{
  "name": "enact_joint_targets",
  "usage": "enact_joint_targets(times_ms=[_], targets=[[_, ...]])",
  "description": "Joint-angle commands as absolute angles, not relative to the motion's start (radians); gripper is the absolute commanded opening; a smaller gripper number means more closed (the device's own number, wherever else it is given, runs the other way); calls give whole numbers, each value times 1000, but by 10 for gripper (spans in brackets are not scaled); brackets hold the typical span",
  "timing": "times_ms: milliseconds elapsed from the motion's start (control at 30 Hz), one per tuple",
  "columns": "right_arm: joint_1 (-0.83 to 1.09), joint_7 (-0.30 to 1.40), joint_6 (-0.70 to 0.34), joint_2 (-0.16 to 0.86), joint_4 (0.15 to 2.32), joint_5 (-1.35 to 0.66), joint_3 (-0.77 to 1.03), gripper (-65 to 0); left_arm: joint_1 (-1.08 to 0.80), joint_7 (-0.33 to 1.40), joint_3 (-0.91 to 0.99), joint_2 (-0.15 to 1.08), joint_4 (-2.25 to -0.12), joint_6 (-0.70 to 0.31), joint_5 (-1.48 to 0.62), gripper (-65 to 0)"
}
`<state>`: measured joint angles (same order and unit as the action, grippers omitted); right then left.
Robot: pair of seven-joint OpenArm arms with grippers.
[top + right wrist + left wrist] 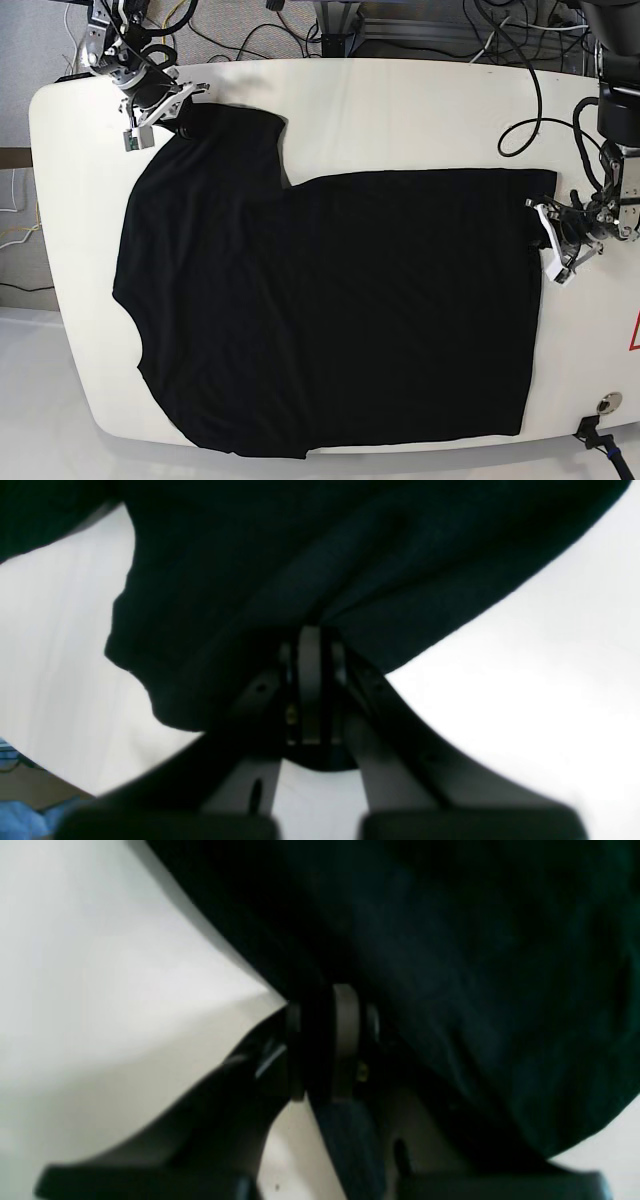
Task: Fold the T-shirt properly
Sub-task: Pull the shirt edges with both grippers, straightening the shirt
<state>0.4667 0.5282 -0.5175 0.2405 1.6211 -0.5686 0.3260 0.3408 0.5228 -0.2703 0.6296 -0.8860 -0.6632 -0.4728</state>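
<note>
The black T-shirt (330,300) lies spread on the white table (400,110), plain side up, no print showing. One sleeve reaches the table's far left corner. My right gripper (158,108) is at that corner, shut on the sleeve's edge; in the right wrist view the fingertips (310,645) pinch black cloth (300,555). My left gripper (553,238) is at the shirt's right edge, closing on the fabric; in the left wrist view the gripper (332,1010) is closing on dark cloth (475,965) just above the table.
Cables (520,70) lie across the table's far right and behind it. A small round fitting (605,404) sits near the front right corner. A red mark (634,330) is at the right edge. The shirt's front hem is close to the table's front edge.
</note>
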Motion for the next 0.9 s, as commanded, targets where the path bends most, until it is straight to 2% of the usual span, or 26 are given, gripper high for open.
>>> enact_joint_targets(times_ms=[0,467,567,667,733,867], targets=[[453,535,-516,236,1633,-570,326,-632,329,526,-268,622,-895,-647,-458,-510],[441,558,-518,236,1635,-573,328,-632,329,526,-265,625,-897,-650,-461,-510],[441,558,-518,236,1635,-573,328,-632,329,526,-211,625,-898,-698,-461,-509],[441,558,-518,236,1635,-573,328,-632,329,555,-147,628,-897,-698,-458,-503],[440,558,-518,236,1635,-573,328,-632,329,578,-107,628,-897,-698,-458,-476],[440,558,-518,236,1635,-573,328,-632,329,584,-82,645,-898,-698,-458,-340]])
